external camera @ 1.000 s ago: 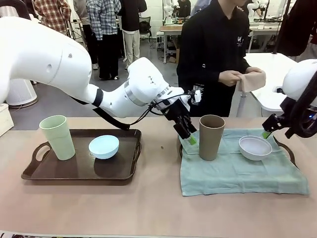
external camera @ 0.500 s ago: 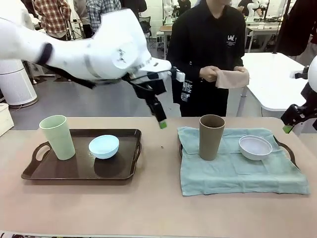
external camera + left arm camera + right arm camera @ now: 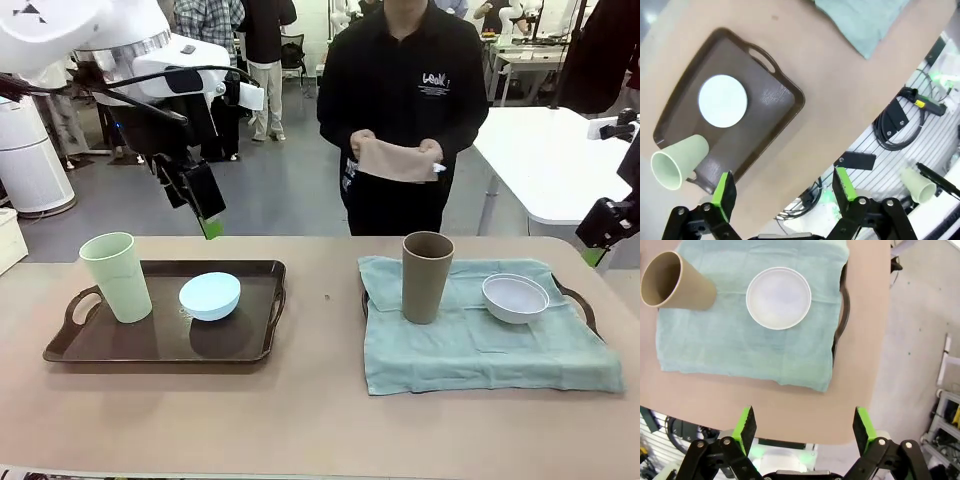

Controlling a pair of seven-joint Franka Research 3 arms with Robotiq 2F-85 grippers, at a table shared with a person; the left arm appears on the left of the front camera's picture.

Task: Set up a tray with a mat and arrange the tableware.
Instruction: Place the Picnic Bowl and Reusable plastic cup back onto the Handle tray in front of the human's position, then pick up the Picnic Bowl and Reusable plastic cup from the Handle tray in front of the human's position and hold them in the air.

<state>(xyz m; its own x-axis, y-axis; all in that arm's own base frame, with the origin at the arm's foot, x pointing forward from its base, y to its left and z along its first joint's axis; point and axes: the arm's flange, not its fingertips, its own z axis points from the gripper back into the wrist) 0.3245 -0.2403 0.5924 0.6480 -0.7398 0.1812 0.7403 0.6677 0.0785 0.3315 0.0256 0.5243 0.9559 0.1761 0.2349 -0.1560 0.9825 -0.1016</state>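
Observation:
A dark brown tray on the left carries a pale green tumbler and a light blue bowl. On the right, a teal mat covers a second tray; a tan-brown tumbler and a white bowl stand on it. My left gripper hangs open, high above the left tray's far edge. My right gripper is open at the right edge, clear of the mat. From above, the left gripper looks down on the bowl and tumbler. The right gripper looks down on the white bowl.
A person in black stands at the far side, mid-table, holding a tan cloth in both hands. Bare tabletop runs between the trays and along the near edge. A white table stands behind at the right.
My left arm pulled away from the tan-brown tumbler, rising and swinging left over the left tray. The right gripper drew back to the right edge. The person moved toward the centre with the cloth.

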